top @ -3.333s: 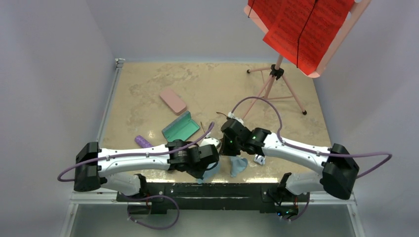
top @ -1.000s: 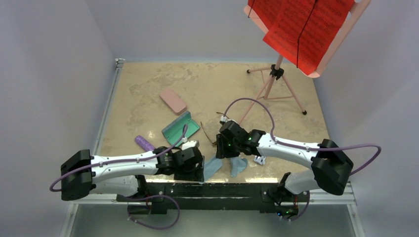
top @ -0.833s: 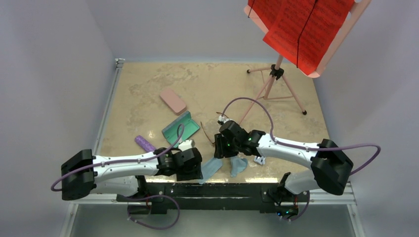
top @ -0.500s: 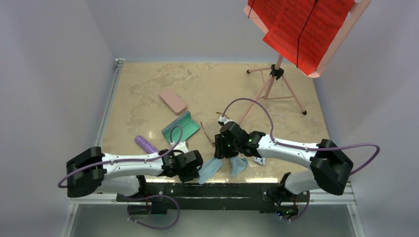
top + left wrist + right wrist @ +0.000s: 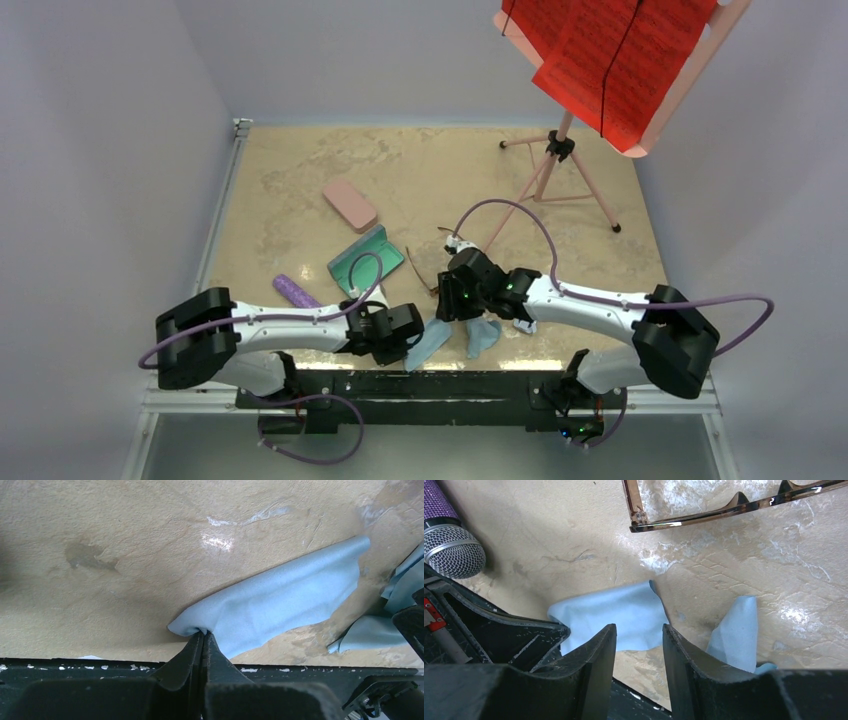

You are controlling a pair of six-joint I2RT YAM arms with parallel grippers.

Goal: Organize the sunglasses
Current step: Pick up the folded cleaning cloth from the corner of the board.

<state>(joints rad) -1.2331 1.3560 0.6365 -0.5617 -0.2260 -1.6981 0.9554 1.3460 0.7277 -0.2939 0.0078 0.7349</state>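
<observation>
The brown-framed sunglasses (image 5: 724,511) lie on the table just beyond my right gripper (image 5: 639,630), which is open and empty above a light blue cloth (image 5: 619,615). In the top view one brown arm (image 5: 411,264) shows left of the right gripper (image 5: 452,303). The white sunglasses (image 5: 524,325) peek out from under the right forearm. My left gripper (image 5: 204,634) is shut on a corner of that cloth (image 5: 285,602) at the table's near edge (image 5: 400,338).
A second blue cloth (image 5: 483,335) lies crumpled to the right. An open teal case (image 5: 365,258), a closed pink case (image 5: 350,205) and a purple microphone (image 5: 296,291) lie to the left. A music stand (image 5: 560,150) stands back right.
The left arm has come down close to the table by the near edge. The right gripper has come down slightly and opened partway.
</observation>
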